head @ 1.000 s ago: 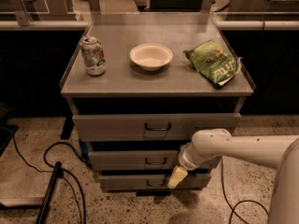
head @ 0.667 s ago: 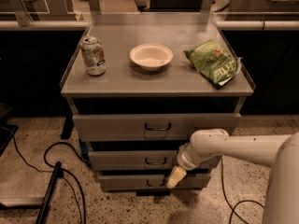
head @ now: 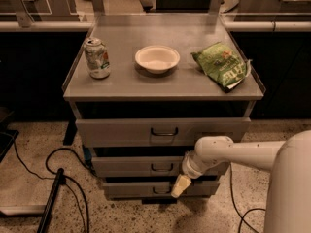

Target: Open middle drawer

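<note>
The grey cabinet has three stacked drawers in the camera view. The middle drawer (head: 141, 166) has a low grey front with a small dark loop handle (head: 160, 167) at its centre, and it looks pushed in. My gripper (head: 179, 186) has a cream tip on a white arm (head: 228, 154) that reaches in from the right. The tip points down and to the left. It sits just below the middle drawer's front, a little right of the handle, in front of the bottom drawer (head: 136, 189).
The top drawer (head: 121, 131) is the widest. On the cabinet top (head: 121, 89) stand a drink can (head: 97, 58), a white bowl (head: 157, 58) and a green chip bag (head: 222, 66). Black cables (head: 53, 174) and a dark bar (head: 51, 203) lie on the speckled floor at left.
</note>
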`<move>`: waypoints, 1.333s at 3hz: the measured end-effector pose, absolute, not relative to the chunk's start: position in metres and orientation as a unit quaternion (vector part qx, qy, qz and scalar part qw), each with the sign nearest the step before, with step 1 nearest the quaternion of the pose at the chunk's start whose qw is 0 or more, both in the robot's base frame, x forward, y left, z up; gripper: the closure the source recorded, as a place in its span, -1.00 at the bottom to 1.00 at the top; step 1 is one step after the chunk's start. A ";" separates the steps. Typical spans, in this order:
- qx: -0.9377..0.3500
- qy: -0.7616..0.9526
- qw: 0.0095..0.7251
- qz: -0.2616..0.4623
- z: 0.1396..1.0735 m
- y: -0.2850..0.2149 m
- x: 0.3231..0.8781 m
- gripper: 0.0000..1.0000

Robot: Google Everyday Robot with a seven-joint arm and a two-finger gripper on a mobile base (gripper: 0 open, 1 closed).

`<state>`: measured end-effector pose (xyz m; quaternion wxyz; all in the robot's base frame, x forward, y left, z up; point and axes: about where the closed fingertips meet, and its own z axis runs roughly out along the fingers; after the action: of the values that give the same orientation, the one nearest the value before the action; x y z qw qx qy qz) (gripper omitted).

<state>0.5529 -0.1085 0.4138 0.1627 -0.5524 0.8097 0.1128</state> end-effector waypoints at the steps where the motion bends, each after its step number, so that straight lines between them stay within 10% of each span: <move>1: -0.548 0.812 0.157 0.127 0.422 -0.113 0.538 -1.00; 4: -0.517 0.827 0.153 0.161 0.448 -0.130 0.496 -1.00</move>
<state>0.4957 -0.1297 0.4480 0.1526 -0.5174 0.8265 0.1607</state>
